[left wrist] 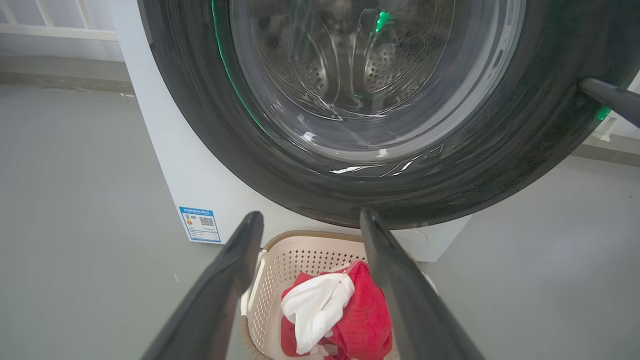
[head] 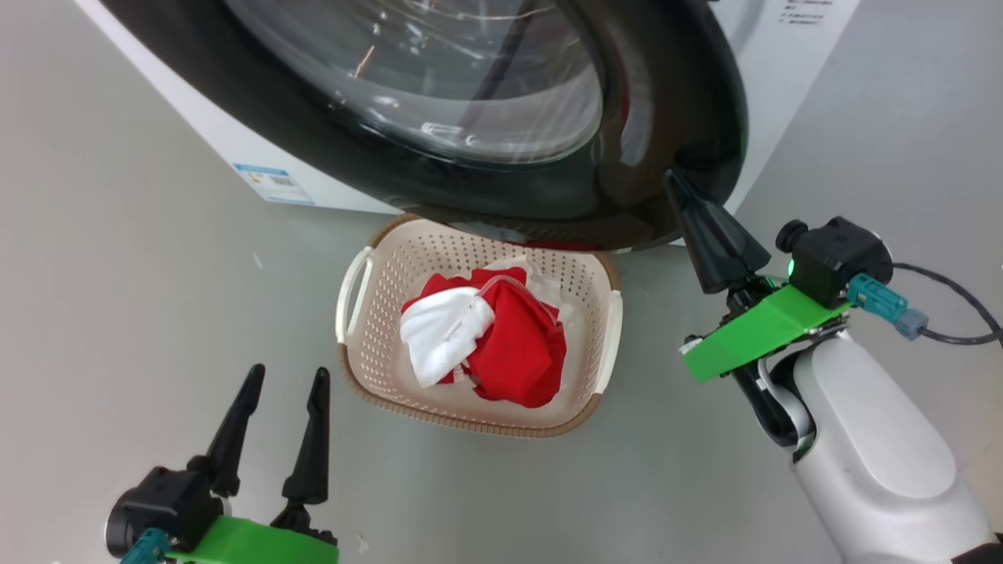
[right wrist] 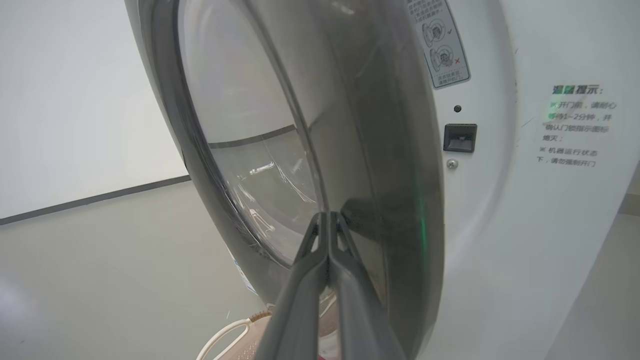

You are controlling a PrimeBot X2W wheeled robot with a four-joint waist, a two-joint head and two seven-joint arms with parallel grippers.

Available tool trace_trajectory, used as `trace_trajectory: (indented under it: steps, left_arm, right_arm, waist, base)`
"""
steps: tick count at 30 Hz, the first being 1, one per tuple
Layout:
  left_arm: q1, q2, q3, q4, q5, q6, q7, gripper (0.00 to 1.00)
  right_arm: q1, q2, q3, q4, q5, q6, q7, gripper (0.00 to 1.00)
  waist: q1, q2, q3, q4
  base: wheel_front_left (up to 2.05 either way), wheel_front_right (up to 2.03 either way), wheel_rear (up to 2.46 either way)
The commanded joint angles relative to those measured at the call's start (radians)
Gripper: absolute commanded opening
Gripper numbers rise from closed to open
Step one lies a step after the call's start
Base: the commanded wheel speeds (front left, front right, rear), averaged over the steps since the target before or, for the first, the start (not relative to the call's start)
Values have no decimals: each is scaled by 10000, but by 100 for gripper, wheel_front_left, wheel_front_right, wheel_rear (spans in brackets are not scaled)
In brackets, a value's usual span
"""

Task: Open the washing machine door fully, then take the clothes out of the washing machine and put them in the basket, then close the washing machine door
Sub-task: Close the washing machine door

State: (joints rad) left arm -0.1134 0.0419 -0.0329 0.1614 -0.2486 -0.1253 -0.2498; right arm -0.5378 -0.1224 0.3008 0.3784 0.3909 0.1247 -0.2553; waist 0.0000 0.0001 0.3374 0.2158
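grey floor (head: 117, 329) bears cream perforated basket (head: 378, 345) of red-white clothes (head: 513, 348).

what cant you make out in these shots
- Left wrist view: bottom of the drum; the washing machine door's black rim covers it.
- Head view: basket's far rim, under the door.
- Head view: lower clothes, under the top ones.
- Right wrist view: right gripper's contact with the door, behind its own tips.
- Left wrist view: blue label text, too small.

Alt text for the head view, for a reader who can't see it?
The shut right gripper touches the black rim of the washing machine door. Beneath it, the basket holds red and white clothes; the open left gripper hovers at lower left.
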Motion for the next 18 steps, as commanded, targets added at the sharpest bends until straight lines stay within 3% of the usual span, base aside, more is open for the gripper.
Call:
trace_trajectory:
  steps: [1,18]
  left_arm:
    - [-251,84,287,-329,-61,-54,-120,100]
    - [-697,84,-47,-581,-359,-54,-120,100]
  right_arm:
    - [-238,88,87,-193,134,60,-65,0]
    - [-1518,-172,-1033,-203,37,60,-65,0]
  waist:
    - [0,-1,165,137]
    - [0,-1,1187,528]
  base:
    - [0,0,0]
    - [0,0,0]
